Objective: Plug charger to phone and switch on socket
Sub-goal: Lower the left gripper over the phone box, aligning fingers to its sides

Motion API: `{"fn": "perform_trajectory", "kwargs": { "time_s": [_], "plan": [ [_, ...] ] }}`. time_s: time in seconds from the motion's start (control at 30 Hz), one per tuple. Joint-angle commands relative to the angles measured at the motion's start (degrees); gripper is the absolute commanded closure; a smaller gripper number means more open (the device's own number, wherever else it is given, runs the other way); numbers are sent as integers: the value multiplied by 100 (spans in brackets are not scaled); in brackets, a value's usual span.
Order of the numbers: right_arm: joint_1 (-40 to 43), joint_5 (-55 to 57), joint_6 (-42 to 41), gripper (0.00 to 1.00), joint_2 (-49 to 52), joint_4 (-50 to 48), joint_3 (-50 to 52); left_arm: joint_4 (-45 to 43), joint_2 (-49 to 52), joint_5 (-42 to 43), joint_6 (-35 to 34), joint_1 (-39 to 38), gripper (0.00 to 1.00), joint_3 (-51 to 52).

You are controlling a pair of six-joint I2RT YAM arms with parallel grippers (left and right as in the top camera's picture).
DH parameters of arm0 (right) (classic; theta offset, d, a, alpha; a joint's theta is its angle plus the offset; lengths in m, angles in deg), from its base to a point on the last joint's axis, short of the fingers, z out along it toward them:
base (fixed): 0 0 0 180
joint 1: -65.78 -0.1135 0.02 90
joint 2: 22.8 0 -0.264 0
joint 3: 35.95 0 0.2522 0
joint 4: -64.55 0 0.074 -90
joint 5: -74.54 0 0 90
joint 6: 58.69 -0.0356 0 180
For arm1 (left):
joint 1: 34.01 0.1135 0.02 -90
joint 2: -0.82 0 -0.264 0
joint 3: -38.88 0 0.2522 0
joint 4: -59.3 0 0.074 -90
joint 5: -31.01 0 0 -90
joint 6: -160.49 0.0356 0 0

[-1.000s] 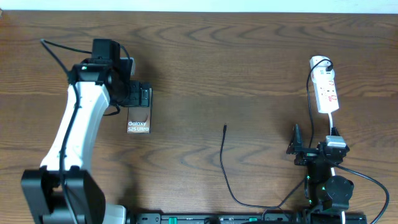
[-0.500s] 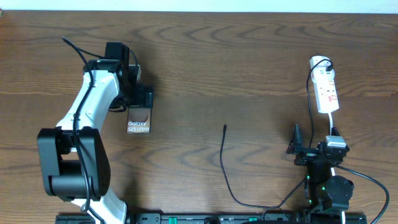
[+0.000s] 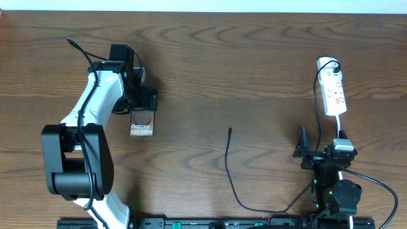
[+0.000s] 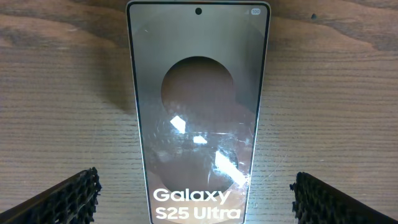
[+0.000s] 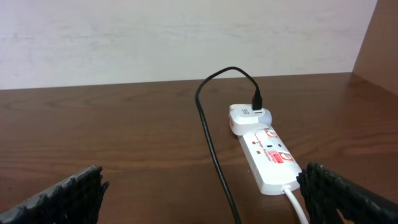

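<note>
Wood-grained brown table (image 3: 254, 51), recorded as bearing surface. Phone (image 3: 142, 122), dark brown slab, laid flat and face up, lettered "Galaxy S25 Ultra" in white at one end; taken as landmark. Left gripper (image 4: 198, 199), positioned over the phone; spread wide, with fingers (image 4: 69, 198) flanking the lettered end, apart from both long edges; gripped nothing. Charger (image 3: 227, 166), thin black cable, laid in a loose curve on the table to the right of the phone, well apart from it; plug tip (image 3: 230, 130) free, about level with the phone's lettered end. Socket (image 3: 334, 94), white strip with red marks, placed far to the right of the phone, beyond the charger; white adapter (image 5: 249, 117) seated at its far end with a black plug in it. Right gripper (image 5: 208, 198), found far right of the phone, just short of the socket's near end and aimed at it; spread wide, empty.
</note>
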Motion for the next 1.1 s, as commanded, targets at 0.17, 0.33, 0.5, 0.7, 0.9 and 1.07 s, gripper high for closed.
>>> {"fn": "perform_trajectory", "kwargs": {
  "time_s": [0.17, 0.33, 0.5, 0.7, 0.9, 1.07],
  "plan": [
    [35, 28, 48, 1, -31, 28, 7, -7, 76, -72, -48, 4, 3, 92],
    [33, 26, 48, 1, -31, 28, 7, -210, 76, -72, -48, 4, 3, 337],
    [35, 28, 48, 1, -31, 28, 7, -426, 76, -72, -48, 4, 3, 579],
    [35, 26, 48, 1, -31, 28, 7, -522, 76, -72, -50, 4, 3, 603],
    [33, 26, 48, 1, -31, 26, 7, -629, 81, -74, -48, 4, 3, 614],
    [33, 26, 48, 1, -31, 26, 7, -708, 81, -72, -50, 4, 2, 614]
  ]
}}
